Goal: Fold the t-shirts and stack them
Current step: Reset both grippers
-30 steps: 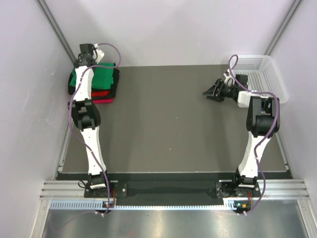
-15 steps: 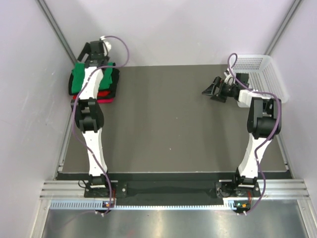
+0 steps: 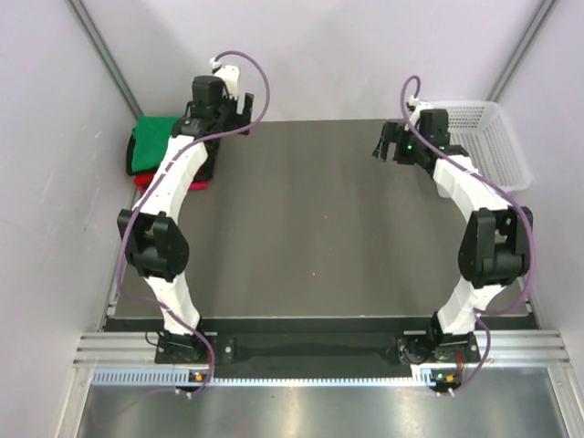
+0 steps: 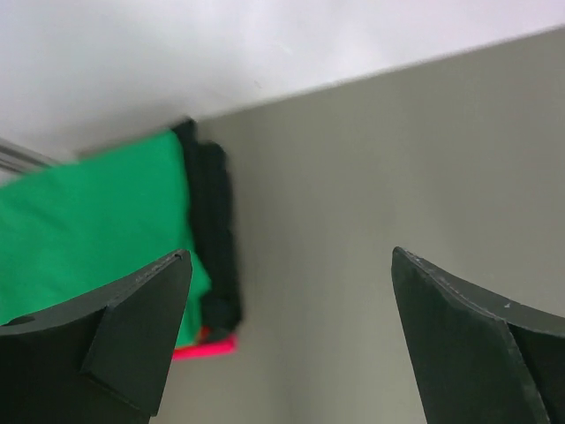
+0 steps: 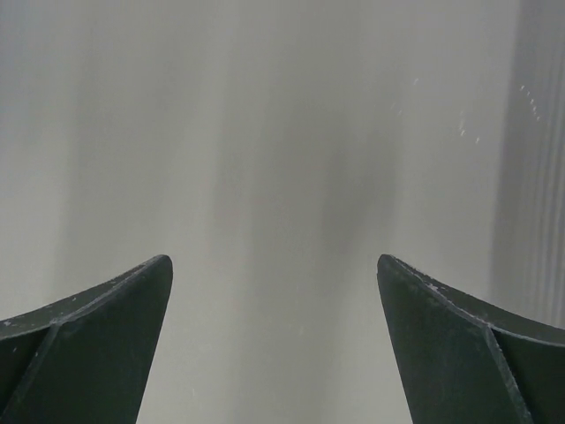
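Observation:
Folded t-shirts lie stacked at the table's back left corner. The green one (image 3: 151, 141) (image 4: 88, 212) is on top, a black one (image 4: 212, 230) sits under it, and a red one (image 3: 146, 181) (image 4: 207, 346) shows at the bottom edge. My left gripper (image 3: 219, 119) (image 4: 291, 256) hangs open just right of the stack, holding nothing, and its arm hides the stack's right side from above. My right gripper (image 3: 391, 146) (image 5: 274, 261) is open over the bare back right of the table, with nothing between its fingers.
A white mesh basket (image 3: 497, 137) stands at the back right, beside the right arm. The dark table top (image 3: 310, 228) ends at pale walls behind and on both sides. Purple cables loop above both wrists.
My left gripper opened, let go of the stack and swung right, off the shirts. My right gripper opened wider and shifted towards the back of the table.

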`<control>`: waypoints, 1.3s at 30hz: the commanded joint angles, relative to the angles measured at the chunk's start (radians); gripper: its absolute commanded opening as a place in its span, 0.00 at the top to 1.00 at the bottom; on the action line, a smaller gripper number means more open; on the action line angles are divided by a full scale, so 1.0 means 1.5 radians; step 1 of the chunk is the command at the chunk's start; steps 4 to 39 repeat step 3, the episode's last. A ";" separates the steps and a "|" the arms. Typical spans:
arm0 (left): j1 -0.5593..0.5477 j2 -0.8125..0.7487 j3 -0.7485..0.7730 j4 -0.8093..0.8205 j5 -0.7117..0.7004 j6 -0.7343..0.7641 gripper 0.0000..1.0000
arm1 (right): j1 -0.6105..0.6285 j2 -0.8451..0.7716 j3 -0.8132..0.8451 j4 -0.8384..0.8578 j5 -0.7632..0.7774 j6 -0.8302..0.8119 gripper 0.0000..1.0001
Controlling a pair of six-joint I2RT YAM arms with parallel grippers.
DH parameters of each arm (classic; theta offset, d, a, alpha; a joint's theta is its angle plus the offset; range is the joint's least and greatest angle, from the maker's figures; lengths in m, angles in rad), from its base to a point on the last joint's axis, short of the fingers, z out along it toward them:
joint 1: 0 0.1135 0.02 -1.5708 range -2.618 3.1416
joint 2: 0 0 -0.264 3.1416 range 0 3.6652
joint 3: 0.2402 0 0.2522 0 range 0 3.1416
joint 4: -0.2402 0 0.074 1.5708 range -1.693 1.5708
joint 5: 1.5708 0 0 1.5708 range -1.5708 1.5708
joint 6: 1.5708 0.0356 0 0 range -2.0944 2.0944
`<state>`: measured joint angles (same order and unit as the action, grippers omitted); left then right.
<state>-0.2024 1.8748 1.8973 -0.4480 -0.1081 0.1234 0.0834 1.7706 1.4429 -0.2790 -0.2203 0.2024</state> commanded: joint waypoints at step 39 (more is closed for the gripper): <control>0.011 -0.028 -0.079 0.023 0.116 -0.088 0.01 | 0.054 -0.098 -0.043 -0.039 0.091 -0.066 0.00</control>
